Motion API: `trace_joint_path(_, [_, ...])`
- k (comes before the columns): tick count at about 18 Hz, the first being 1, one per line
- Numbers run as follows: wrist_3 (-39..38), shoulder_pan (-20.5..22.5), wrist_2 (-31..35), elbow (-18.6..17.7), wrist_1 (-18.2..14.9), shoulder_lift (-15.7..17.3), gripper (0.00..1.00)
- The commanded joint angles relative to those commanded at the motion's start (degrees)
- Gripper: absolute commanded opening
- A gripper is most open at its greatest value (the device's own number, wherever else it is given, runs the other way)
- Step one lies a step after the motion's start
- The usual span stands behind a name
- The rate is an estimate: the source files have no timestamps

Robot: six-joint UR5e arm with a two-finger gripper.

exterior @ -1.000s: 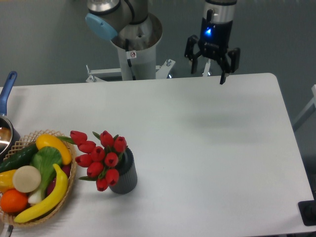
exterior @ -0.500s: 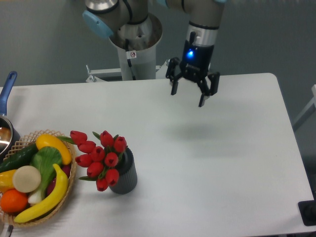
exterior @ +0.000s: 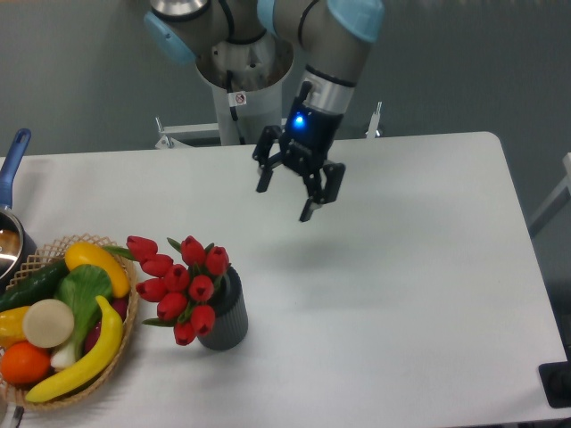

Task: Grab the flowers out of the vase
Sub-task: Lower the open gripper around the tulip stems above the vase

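Note:
The flowers (exterior: 178, 283), a bunch of red tulip buds with green leaves, stand in the vase (exterior: 227, 312), a short dark grey ribbed cylinder at the table's front left. They lean out over the vase's left side. My gripper (exterior: 284, 201) hangs open above the table, up and to the right of the flowers, well apart from them. Its fingers point down and hold nothing.
A wicker basket (exterior: 116, 352) of colourful fruit and vegetables sits just left of the vase, close to the flowers. A metal pot with a blue handle (exterior: 12, 160) is at the far left edge. The arm's base (exterior: 243, 85) stands behind the table.
The open gripper has travelled left and down from the back right of the table toward the flowers. Flowers, vase and basket have not moved.

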Motion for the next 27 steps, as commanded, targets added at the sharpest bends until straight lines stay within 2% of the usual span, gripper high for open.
trace_joint_path(2, [-0.4, 0.0, -4.6, 0.2, 0.0, -1.1, 1.00])
trace_joint_path(5, [-0.6, -0.2, -5.3, 0.0, 0.0, -1.7, 1.00])
trace_joint_path(10, [-1.1, -2.3, -7.8, 1.3, 0.0, -4.9, 1.00])
trace_joint_path(15, [-11.1, -3.9, -7.8, 4.4, 0.0, -6.7, 1.00])
trace_joint_path(18, [-13.1, -4.3, -7.9, 5.0, 0.1, -7.8, 1.00])
trace_joint_path(19, [-12.8, -4.3, -7.9, 5.1, 0.5, -8.4, 1.00])
trace_joint_path(22, [-12.5, -5.6, -7.6, 6.2, 4.5, -11.4, 1.00])
trace_joint_path(27, [-12.5, -7.6, -7.7, 9.8, 4.6, -14.4, 1.00])
